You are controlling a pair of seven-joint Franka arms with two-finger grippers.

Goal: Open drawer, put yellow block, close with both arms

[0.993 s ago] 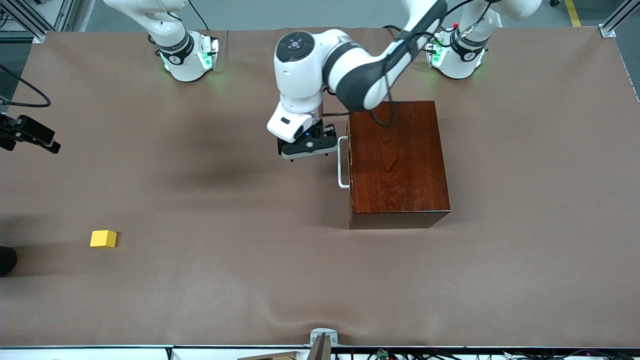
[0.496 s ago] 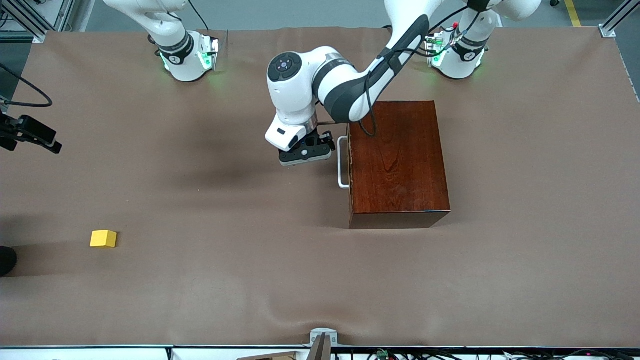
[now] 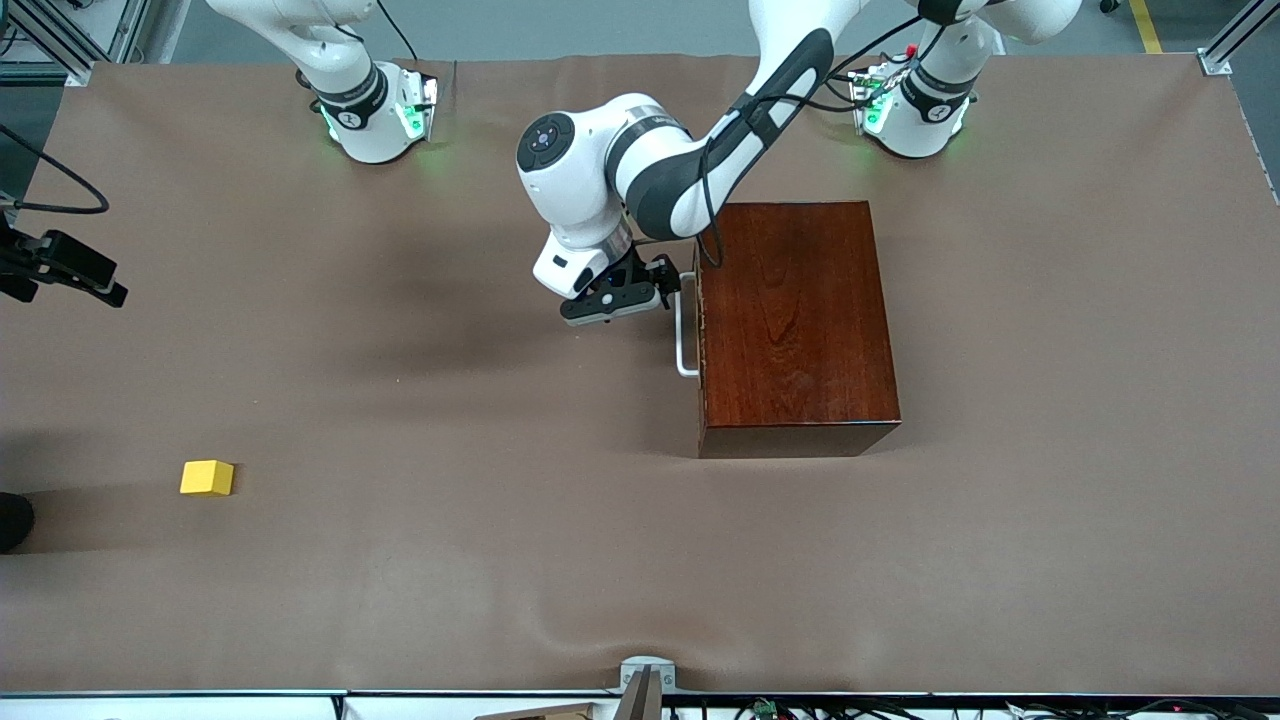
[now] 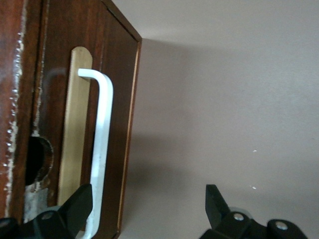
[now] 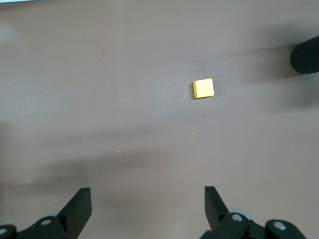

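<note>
The dark reddish wooden box (image 3: pixel 795 320) stands mid-table with its drawer (image 4: pixel 119 99) shut, its front facing the right arm's end. The white bar handle (image 3: pixel 682 335) (image 4: pixel 102 129) runs along that front. My left gripper (image 3: pixel 655 290) (image 4: pixel 148 199) is open at the handle's end farther from the front camera; the bar shows just inside one finger (image 4: pixel 79 201), and nothing is held. The yellow block (image 3: pixel 207 478) (image 5: pixel 204 88) lies on the cloth near the right arm's end. My right gripper (image 5: pixel 147 199) hangs open and empty above the table there, apart from the block.
Brown cloth (image 3: pixel 450 560) covers the whole table. A dark rounded object (image 3: pixel 12 520) (image 5: pixel 305 55) sits at the table's edge close to the block. A small metal mount (image 3: pixel 646 672) stands at the edge nearest the front camera.
My left arm has swung in and turned its gripper closer to the handle's end. The box, the block and the right gripper have not moved.
</note>
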